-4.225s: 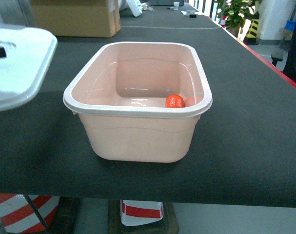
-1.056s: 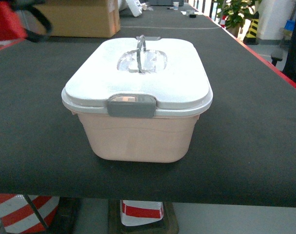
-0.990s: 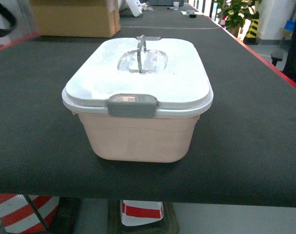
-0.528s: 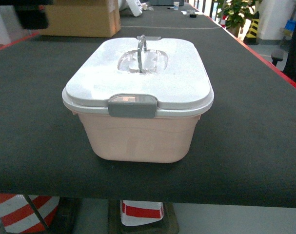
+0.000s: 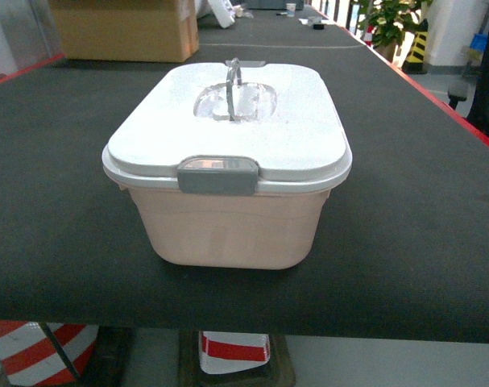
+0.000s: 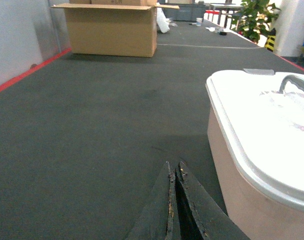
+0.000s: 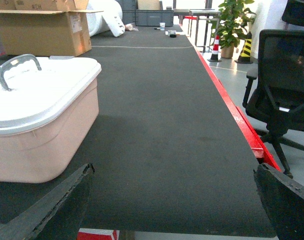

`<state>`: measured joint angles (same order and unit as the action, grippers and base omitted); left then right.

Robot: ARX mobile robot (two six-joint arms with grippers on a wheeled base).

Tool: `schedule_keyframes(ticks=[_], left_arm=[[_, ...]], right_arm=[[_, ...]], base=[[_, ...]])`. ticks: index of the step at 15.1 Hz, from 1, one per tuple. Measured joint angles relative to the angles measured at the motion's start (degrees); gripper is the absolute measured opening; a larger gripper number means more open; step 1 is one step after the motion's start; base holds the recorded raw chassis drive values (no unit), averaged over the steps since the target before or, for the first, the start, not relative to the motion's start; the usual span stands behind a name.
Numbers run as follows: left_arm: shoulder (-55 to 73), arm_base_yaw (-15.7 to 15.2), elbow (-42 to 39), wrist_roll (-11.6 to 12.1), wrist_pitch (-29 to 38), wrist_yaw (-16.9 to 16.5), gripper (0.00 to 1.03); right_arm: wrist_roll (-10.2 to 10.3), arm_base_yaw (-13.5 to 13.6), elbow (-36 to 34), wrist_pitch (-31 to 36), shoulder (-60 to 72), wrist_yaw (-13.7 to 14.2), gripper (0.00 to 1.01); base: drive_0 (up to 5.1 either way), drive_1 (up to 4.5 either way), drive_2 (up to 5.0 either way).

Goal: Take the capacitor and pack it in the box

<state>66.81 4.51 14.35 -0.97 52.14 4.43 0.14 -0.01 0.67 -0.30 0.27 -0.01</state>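
The pale pink box (image 5: 228, 230) stands at the middle of the dark table with its white lid (image 5: 228, 121) on top, grey latch (image 5: 217, 175) at the front and handle (image 5: 233, 79) upright. The capacitor is hidden from every view. My left gripper (image 6: 174, 167) is shut and empty, low over the table just left of the box (image 6: 242, 200). On the other side of the box (image 7: 41, 145), my right gripper (image 7: 174, 172) stands wide open with nothing between its fingers. Neither gripper shows in the head view.
A brown cardboard carton (image 5: 127, 31) stands at the far left of the table, also seen as the carton (image 6: 111, 30) ahead of the left wrist. A red strip (image 7: 232, 110) marks the table's right edge, with a black office chair (image 7: 284, 90) and potted plant (image 7: 234, 22) beyond.
The lid has gone from the left side onto the box, covering the capacitor. A dark blurred arm at the upper left has left the head view.
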Motion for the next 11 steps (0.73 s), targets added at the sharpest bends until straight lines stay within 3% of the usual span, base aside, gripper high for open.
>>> schedule_keyframes(ticks=[1,2,3,6,8,11], left_arm=[[-2.4,-0.4,-2.0,0.0,-0.8,-0.6,0.02],[-5.1,-2.7,-3.9,0.0,-1.7,-3.3,0.02],[-7.7,-4.6,-5.3,0.1,-2.8,-3.8,0.02],[-15.6,-4.5,-8.9,0.1,-7.3,-4.4,0.02],[-18.0,-4.5,-12.2,0.1,-6.1,-4.4,0.02],[-26.9,-4.5,-13.5,0.1,-13.4,-4.4,0.02]], right_arm=[[0.0,0.0,0.0,0.0,0.0,0.0,0.98],[0.0,0.0,0.0,0.0,0.0,0.0,0.98],[0.0,0.0,0.0,0.0,0.0,0.0,0.98],[0.0,0.0,0.0,0.0,0.0,0.0,0.98],[0.0,0.0,0.0,0.0,0.0,0.0,0.98],[0.0,0.0,0.0,0.0,0.0,0.0,0.98]], base=[[0.0,0.00,0.0],[0.0,0.00,0.0],[0.0,0.00,0.0],[0.0,0.00,0.0],[0.0,0.00,0.0],[0.0,0.00,0.0]])
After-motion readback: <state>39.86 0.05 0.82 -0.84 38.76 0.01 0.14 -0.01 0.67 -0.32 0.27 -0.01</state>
